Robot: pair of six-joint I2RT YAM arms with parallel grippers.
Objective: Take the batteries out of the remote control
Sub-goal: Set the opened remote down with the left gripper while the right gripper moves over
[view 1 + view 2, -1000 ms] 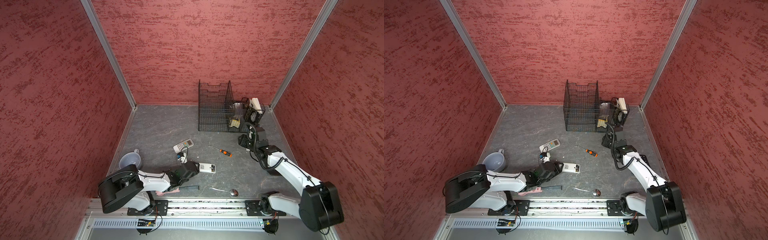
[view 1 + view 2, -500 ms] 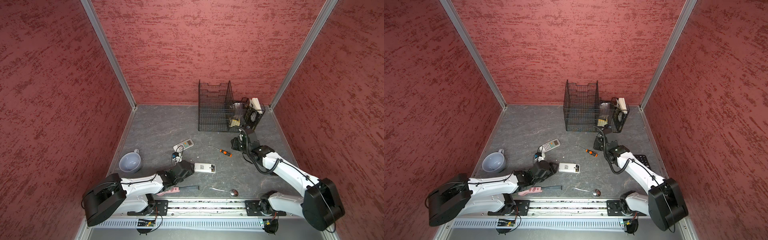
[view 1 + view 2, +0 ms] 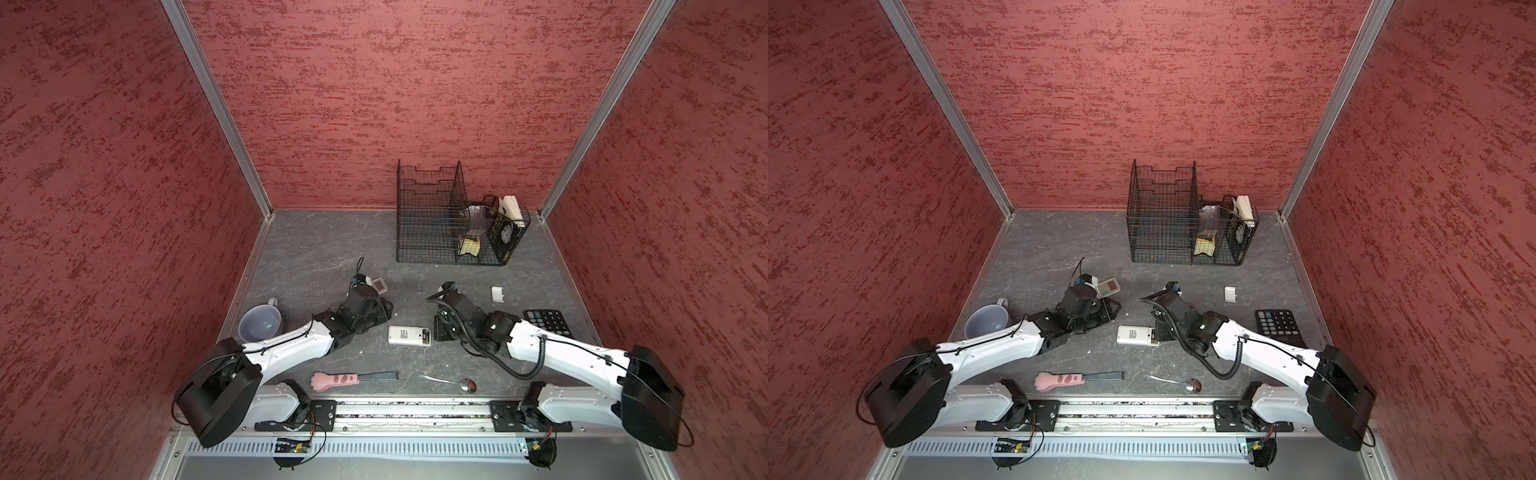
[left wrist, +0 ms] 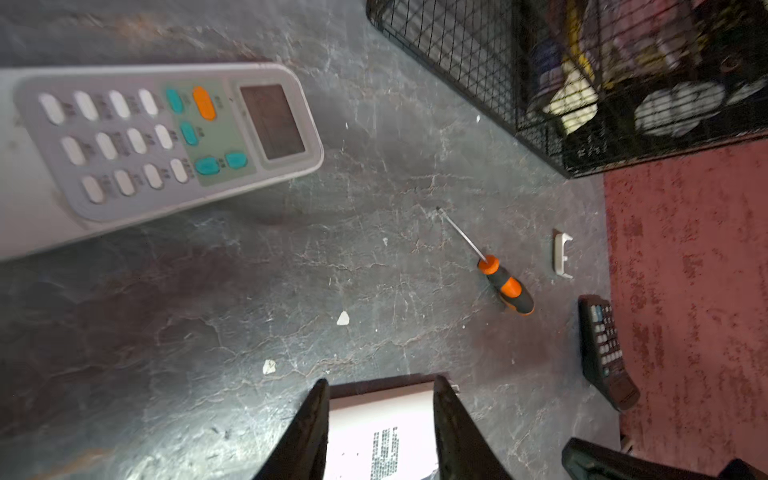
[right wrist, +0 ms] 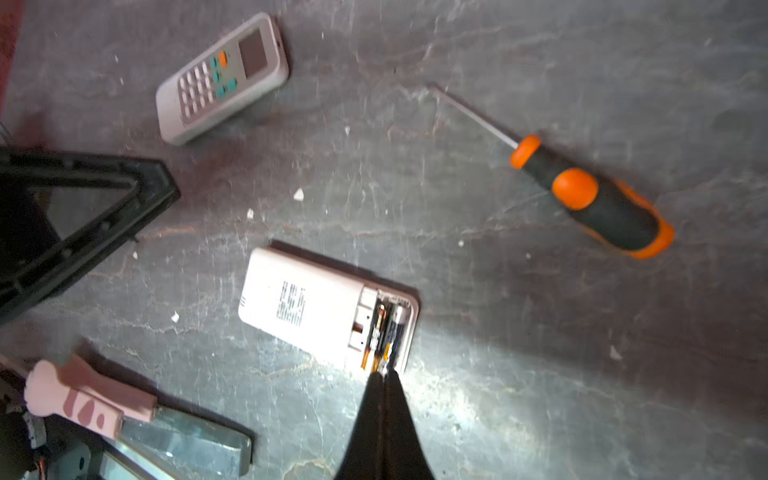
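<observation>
Red textured walls enclose a grey stone-patterned tabletop. Near its middle a white remote control lies face down with its battery bay uncovered; the batteries sit side by side inside it. Fully pinched together and empty, the right gripper has its tips at the bay's edge, held above the batteries' ends. Parted and empty, the left gripper hovers over the remote's left end, one finger on either side. A second remote lies farther back on the left, an orange-handled screwdriver to the right, the small white cover beyond, and a calculator rightmost.
</observation>
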